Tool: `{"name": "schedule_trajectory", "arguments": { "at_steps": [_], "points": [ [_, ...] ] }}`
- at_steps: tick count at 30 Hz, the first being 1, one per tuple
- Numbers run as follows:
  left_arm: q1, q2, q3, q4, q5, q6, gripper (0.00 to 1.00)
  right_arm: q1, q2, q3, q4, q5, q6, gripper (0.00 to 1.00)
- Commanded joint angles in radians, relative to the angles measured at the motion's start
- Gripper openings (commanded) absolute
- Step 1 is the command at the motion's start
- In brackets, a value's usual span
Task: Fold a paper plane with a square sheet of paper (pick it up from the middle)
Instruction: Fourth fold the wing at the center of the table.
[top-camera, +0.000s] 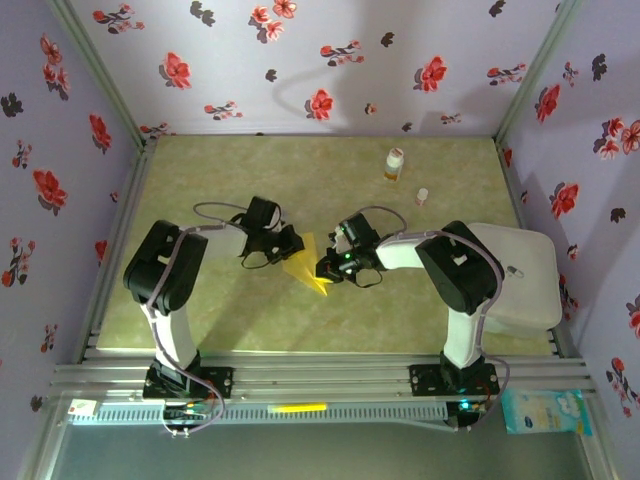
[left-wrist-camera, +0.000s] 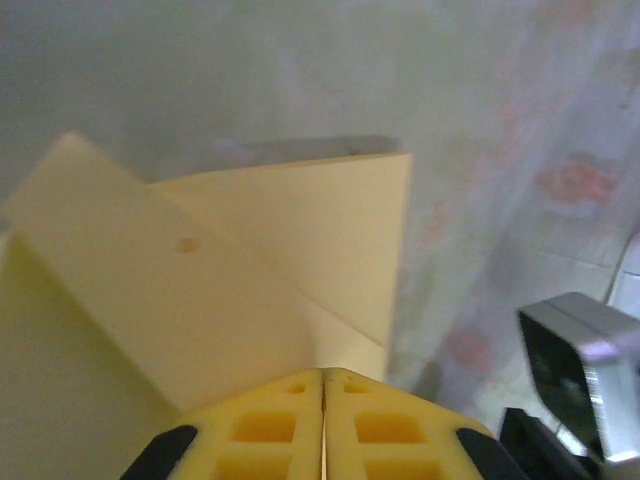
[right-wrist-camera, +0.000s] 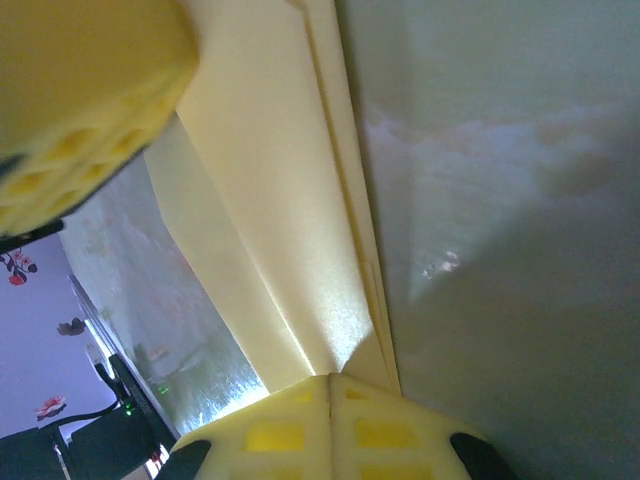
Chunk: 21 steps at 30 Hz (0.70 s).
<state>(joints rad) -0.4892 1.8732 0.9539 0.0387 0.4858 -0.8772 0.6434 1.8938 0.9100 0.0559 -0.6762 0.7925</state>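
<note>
Count, left to right: two arms, two grippers, one sheet of paper, one bottle, one small white cap-like piece, one white board, one blue-and-white packet.

My left gripper (top-camera: 294, 244) reaches in from the left. In the left wrist view its yellow waffle-gridded pads (left-wrist-camera: 270, 425) are pressed flat together and the paper's edge runs into the seam: clamped on the sheet.

The sheet of paper (top-camera: 308, 264) sits mid-table between my two grippers, touching both. It is thin, matte and mustard-yellow, already creased into a pointed outline with the tip toward the near edge. Close up, layered flaps overlap along straight folds (left-wrist-camera: 250, 270). One small dot marks a flap.

My right gripper (top-camera: 326, 268) comes in from the right. Its pads (right-wrist-camera: 270, 435) meet with the folded paper (right-wrist-camera: 290, 200) wedged between them: shut on the sheet too.

Table (top-camera: 250, 170): glossy, pale olive, marbled.

Farther back on the right stands the bottle (top-camera: 395, 165), white over orange, upright. The cap-like piece (top-camera: 422, 197) sits near it, apart. The white board (top-camera: 525, 275), with rounded corners, lies at the right edge. The packet (top-camera: 545, 411) lies off the table, front right.
</note>
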Motion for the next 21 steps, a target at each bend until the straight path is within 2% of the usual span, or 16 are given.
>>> {"name": "schedule_trajectory", "arguments": {
  "at_steps": [1, 9, 21],
  "points": [
    [0.000, 0.027, -0.037, 0.001, -0.011, 0.010, 0.07, 0.006, -0.005, -0.014, -0.148, 0.074, 0.002, 0.00],
    [0.008, 0.039, -0.089, -0.004, -0.041, 0.041, 0.05, 0.025, -0.063, 0.066, -0.122, 0.040, 0.031, 0.00],
    [0.009, 0.030, -0.092, -0.003, -0.038, 0.057, 0.05, 0.045, 0.098, 0.214, -0.139, 0.087, 0.058, 0.01]
  ]
}}
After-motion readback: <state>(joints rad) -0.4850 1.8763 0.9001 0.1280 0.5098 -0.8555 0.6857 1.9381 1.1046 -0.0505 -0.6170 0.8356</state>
